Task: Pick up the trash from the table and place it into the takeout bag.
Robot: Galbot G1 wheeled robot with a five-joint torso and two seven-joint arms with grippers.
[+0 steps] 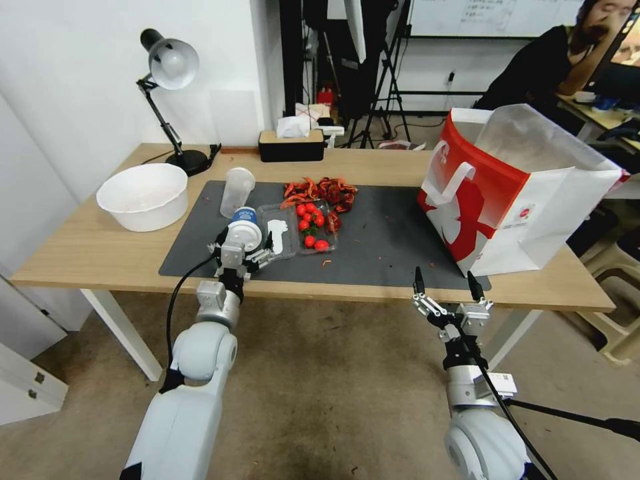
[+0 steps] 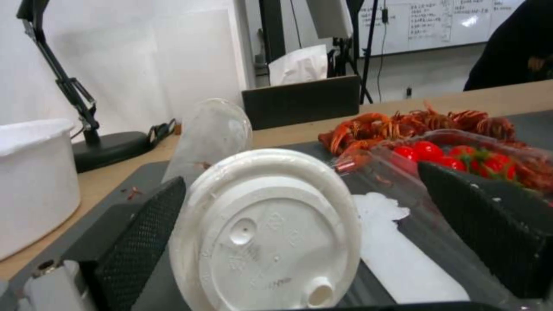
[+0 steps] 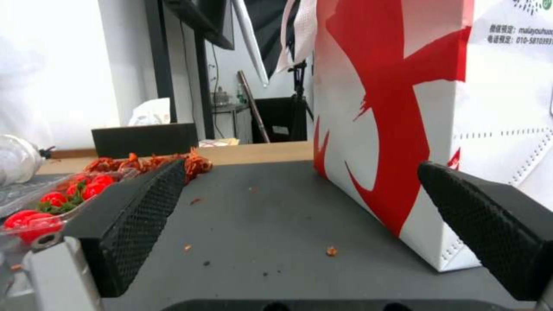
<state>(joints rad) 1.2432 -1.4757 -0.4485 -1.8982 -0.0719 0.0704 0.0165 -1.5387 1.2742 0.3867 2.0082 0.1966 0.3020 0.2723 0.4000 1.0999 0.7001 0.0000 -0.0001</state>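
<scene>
A white lidded paper cup (image 1: 245, 227) with a blue band lies tilted on the dark grey mat (image 1: 387, 247), its lid (image 2: 271, 233) facing my left wrist. My left gripper (image 1: 245, 245) is open around it, with one finger (image 2: 144, 224) beside the lid and the other well apart from it. A clear plastic cup (image 1: 237, 190) lies just behind. A pale round bowl (image 1: 143, 195) sits at the table's (image 1: 100, 253) left. The red and white takeout bag (image 1: 513, 193) stands open at the right. My right gripper (image 1: 445, 275) is open at the table's front edge, near the bag (image 3: 397, 108).
A clear tray of cherry tomatoes (image 1: 310, 227) lies right of the paper cup, with a pile of red crayfish shells (image 1: 321, 191) behind it. A black tissue box (image 1: 291, 145) and a desk lamp (image 1: 170, 67) stand at the back. Small crumbs dot the mat.
</scene>
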